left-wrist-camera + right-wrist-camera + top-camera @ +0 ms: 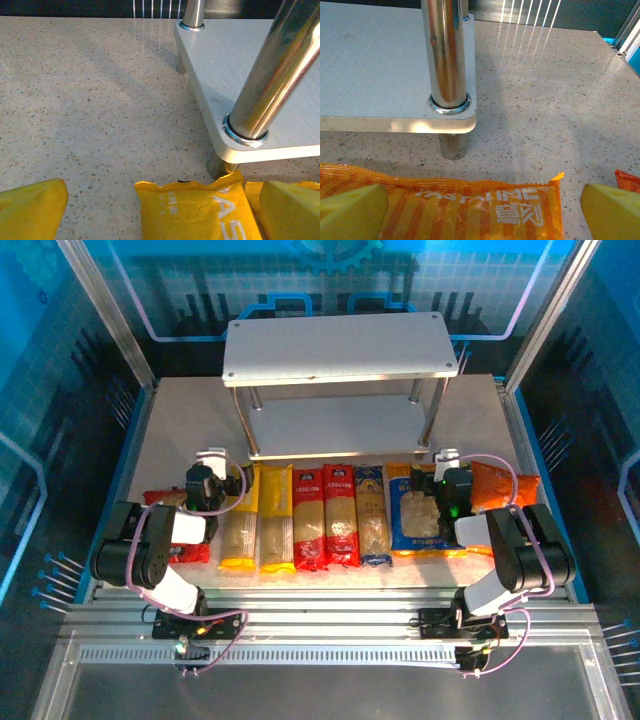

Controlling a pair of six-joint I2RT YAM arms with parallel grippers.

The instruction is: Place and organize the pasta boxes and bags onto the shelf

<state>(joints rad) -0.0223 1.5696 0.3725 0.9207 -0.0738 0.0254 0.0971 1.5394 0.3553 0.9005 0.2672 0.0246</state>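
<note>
With both sets of fingers spread apart, centre the left gripper [161,214] over the far end of the long yellow spaghetti pack [197,212] and the right gripper [482,212] over the orange-edged blue plastic pasta bag [418,520], both lying just near of the two-tier grey-white shelf [340,350], before clamping.
</note>
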